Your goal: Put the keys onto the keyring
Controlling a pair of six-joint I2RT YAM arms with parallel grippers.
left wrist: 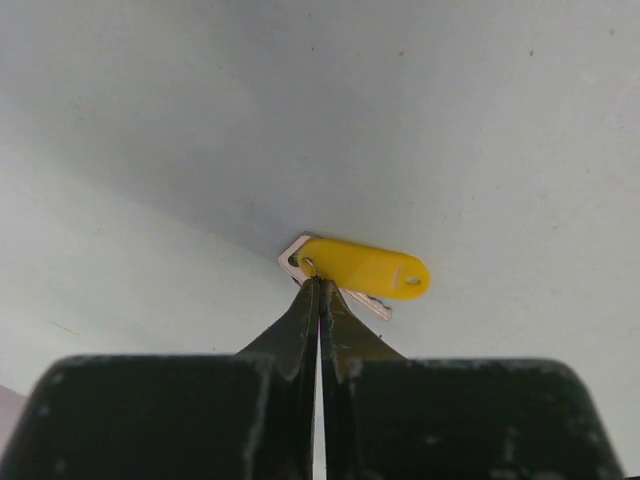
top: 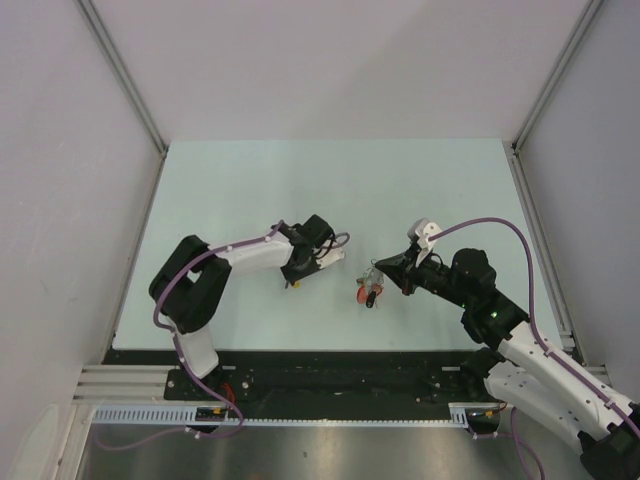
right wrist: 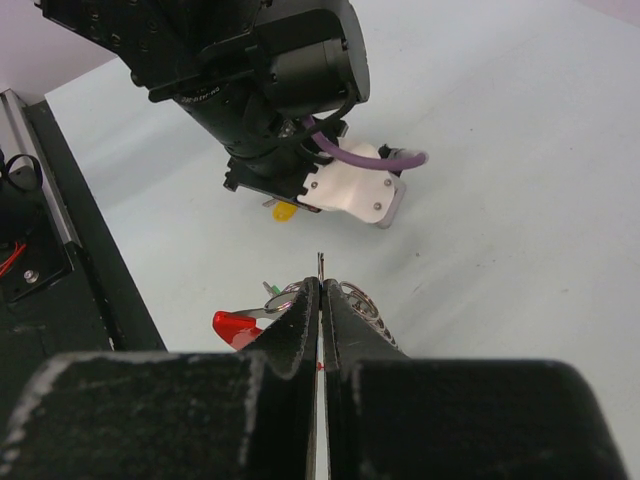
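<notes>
The yellow key [left wrist: 365,268] lies on the pale table with its metal blade under the plastic head. My left gripper [left wrist: 318,284] is shut, its tips pinching the key's metal end by a small wire loop. From above, that key [top: 294,284] peeks out under the left gripper [top: 298,272]. My right gripper [right wrist: 320,283] is shut on a thin metal edge of the keyring [right wrist: 365,305], whose coils show beside the right finger. A red piece [right wrist: 232,325] and a green bit [right wrist: 268,290] hang at its left. From above, the keyring cluster [top: 369,292] sits at the right gripper [top: 383,268].
In the right wrist view the left arm's wrist [right wrist: 280,90] with its purple cable [right wrist: 350,155] hangs just beyond the keyring. The black base rail [top: 320,365] runs along the table's near edge. Grey walls enclose the table's sides and back.
</notes>
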